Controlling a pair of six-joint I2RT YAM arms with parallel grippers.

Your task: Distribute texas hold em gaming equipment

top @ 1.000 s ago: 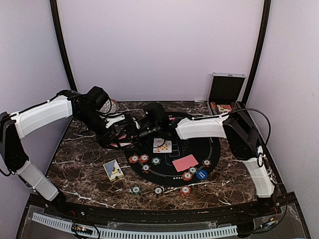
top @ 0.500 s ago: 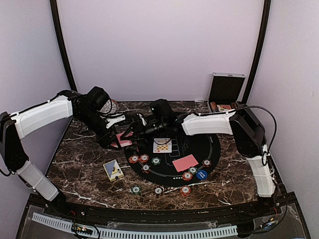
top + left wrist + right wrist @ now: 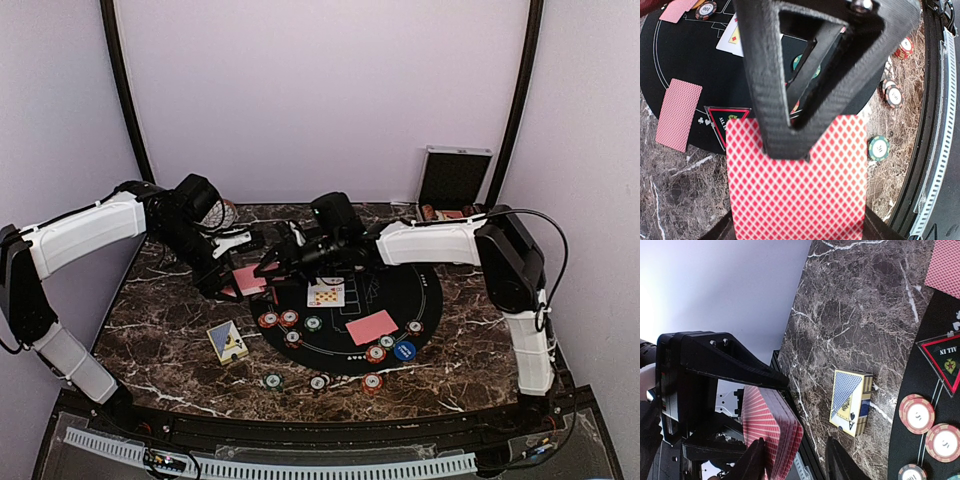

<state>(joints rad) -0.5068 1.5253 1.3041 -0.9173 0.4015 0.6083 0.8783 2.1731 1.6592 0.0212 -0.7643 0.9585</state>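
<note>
My left gripper is shut on a deck of red-backed playing cards, held above the table left of the black round mat. In the left wrist view the deck fills the lower frame under one finger. My right gripper reaches in from the right. Its jaws stand apart around the deck's free corner, which lies close to the left finger. On the mat lie face-up cards, a face-down card and several poker chips.
A blue and yellow card box lies on the marble left of the mat, also seen in the right wrist view. Three chips sit near the front edge. The silver case stands open at the back right. A patterned bowl is behind the left arm.
The right arm's wrist has shifted right and back, and its jaws have narrowed around the deck's corner. The left gripper has kept the deck in the same place.
</note>
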